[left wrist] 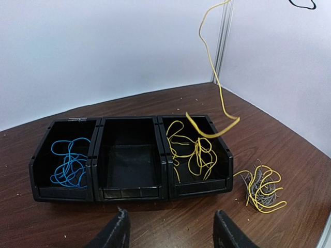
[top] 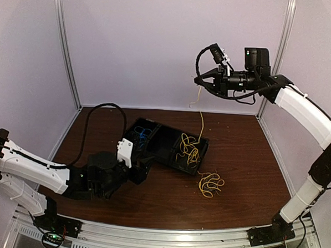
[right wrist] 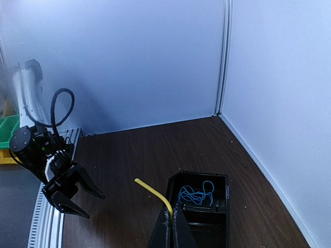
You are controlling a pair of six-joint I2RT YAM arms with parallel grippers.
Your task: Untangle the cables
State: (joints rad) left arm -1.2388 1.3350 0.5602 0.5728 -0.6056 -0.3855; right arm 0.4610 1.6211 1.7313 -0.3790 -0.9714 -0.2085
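A black three-compartment bin (top: 153, 139) stands mid-table. Blue cables (left wrist: 69, 163) lie in its left compartment and yellow cables (left wrist: 194, 150) in its right; the middle one is empty. A tangled yellow and grey bundle (top: 210, 183) lies on the table right of the bin, also in the left wrist view (left wrist: 262, 188). My right gripper (top: 200, 81) is raised high and shut on a long yellow cable (top: 201, 123) that hangs down to the right compartment; its short end (right wrist: 152, 191) sticks out past the closed fingers. My left gripper (left wrist: 170, 230) is open and empty, low in front of the bin.
Pale walls with aluminium posts (top: 67, 46) close in the brown table on three sides. A thick black arm cable (top: 102, 107) loops over the left side. A green container (right wrist: 8, 137) sits outside the cell at far left.
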